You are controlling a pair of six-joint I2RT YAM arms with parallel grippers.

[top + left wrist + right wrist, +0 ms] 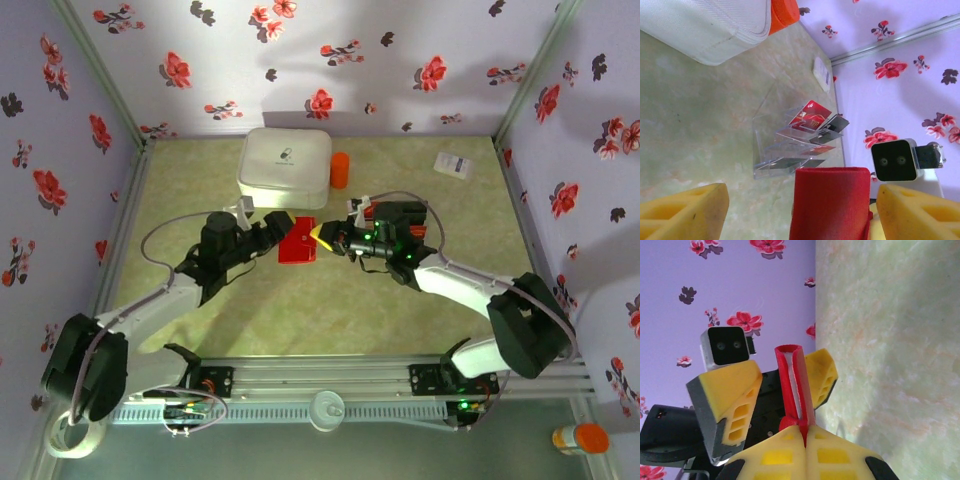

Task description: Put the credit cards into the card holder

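The right gripper is pinched tight on the bottom edge of the card holder. From its wrist view the red wallet stands up edge-on out of the yellow fingertips, a pale lining showing between its two red leaves. Facing it, the left gripper stands open with one yellow finger on each side of the wallet. From its own wrist view there is a gap on both sides, so it has hold of nothing.

From above, the two grippers meet nose to nose over the middle of the table. The left gripper comes in from the left and the right gripper from the right, with the card holder between them.

Beyond the wallet, in the left wrist view, the credit cards sit tilted in the tiers of a clear stand on the table. A red printed one is uppermost, with dark grey ones beside and below it.

Farther back lies a big white box with an orange cylinder just beside its right edge. A small white box rests near the far right corner, well apart from the arms. Flowered walls close in the table.
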